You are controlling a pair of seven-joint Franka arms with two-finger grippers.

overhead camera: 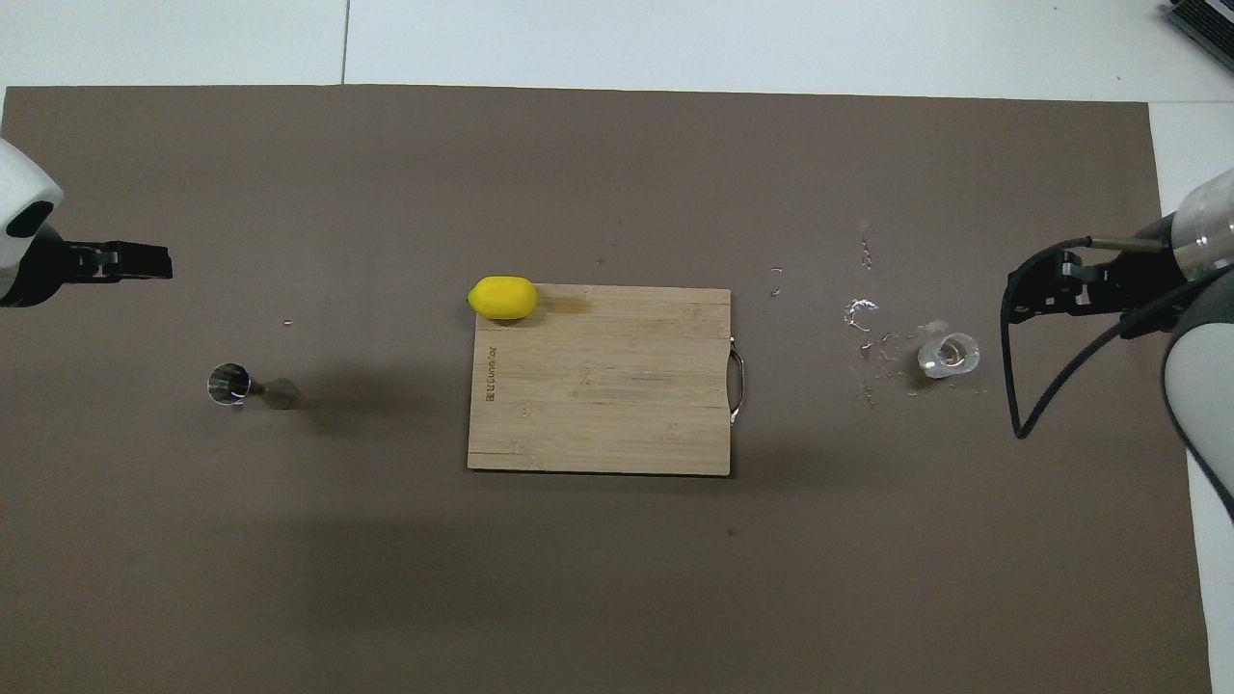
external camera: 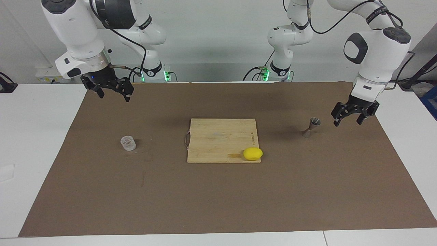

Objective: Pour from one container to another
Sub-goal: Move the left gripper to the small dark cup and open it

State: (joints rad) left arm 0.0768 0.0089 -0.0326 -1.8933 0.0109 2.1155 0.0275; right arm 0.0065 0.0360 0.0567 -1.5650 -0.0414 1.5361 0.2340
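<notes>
A small clear cup (external camera: pixel 128 143) stands upright on the brown mat toward the right arm's end; it also shows in the overhead view (overhead camera: pixel 950 355). A silvery hourglass-shaped jigger (external camera: pixel 311 127) stands upright toward the left arm's end, and it shows in the overhead view (overhead camera: pixel 246 387) too. My right gripper (external camera: pixel 113 95) hangs open and empty over the mat, apart from the cup; the overhead view (overhead camera: pixel 1012 297) shows it as well. My left gripper (external camera: pixel 348 122) hangs open and empty over the mat, well above the jigger and off to its side, not touching it, also seen in the overhead view (overhead camera: pixel 159 262).
A wooden cutting board (external camera: pixel 218 136) lies in the middle of the mat, with a yellow lemon (external camera: pixel 252 153) on its corner farther from the robots. Small shiny droplets (overhead camera: pixel 861 313) lie on the mat between the board and the cup.
</notes>
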